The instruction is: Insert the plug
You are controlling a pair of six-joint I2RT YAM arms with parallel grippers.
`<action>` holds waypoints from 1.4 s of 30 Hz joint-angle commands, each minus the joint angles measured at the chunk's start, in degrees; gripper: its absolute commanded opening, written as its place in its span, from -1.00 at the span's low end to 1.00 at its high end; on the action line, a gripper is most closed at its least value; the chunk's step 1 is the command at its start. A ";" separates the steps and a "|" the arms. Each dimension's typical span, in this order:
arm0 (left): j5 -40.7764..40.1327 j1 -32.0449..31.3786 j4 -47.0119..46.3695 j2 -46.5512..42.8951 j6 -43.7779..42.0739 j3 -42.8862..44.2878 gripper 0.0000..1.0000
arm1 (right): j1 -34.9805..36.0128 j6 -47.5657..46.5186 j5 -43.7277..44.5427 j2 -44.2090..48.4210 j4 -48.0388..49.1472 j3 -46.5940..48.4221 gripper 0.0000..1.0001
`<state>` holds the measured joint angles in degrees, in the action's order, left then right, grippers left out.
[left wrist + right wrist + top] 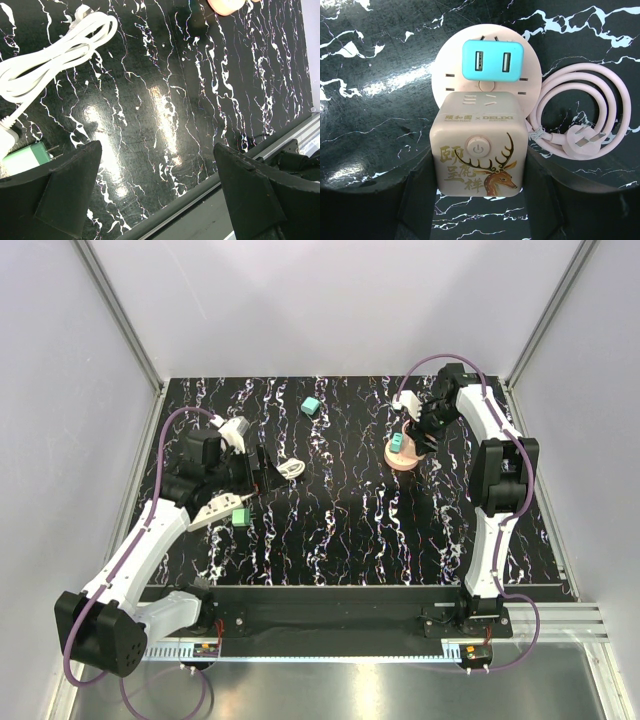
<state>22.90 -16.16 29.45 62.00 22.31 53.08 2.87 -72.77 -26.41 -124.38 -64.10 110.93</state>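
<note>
Two teal cubes: the plug (pixel 492 61) sits on the round face of the pink socket cube (pixel 477 150); a spare teal cube (pixel 311 406) lies well apart, toward the back.
Right gripper (pixel 479 200): clamped on the pink socket cube's sides.
Left gripper (pixel 156 150): spread wide, empty.
Risk: if you let go carelessly, the socket cube may tip and a half-seated plug could pop out.

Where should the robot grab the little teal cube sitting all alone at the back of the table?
Take the teal plug by two opposite flat sides, with the fingers coming straight down from above. It lies by itself on the table, so both sides look free. It seems a bit turned, so the wrist would probably need to twist to match.
</note>
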 commanded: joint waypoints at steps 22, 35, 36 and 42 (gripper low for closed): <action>1.71 0.34 -3.00 -0.12 -0.16 -0.26 0.98 | -0.59 0.18 2.77 -0.16 2.04 0.95 -1.00; 1.98 0.43 -2.91 0.14 -0.24 -0.26 0.98 | 1.43 1.32 6.47 -4.38 3.80 -1.95 -1.00; 2.15 0.43 -2.91 0.23 -0.24 -0.26 0.98 | 1.52 1.67 6.03 -4.64 3.80 -2.12 -1.00; 2.07 0.43 -2.91 0.14 -0.25 -0.17 0.98 | 1.52 2.46 7.25 -6.49 4.77 -3.80 -1.00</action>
<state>23.73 -16.05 29.43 62.00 22.31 53.08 3.60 -70.81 -22.98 -125.78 -62.30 110.19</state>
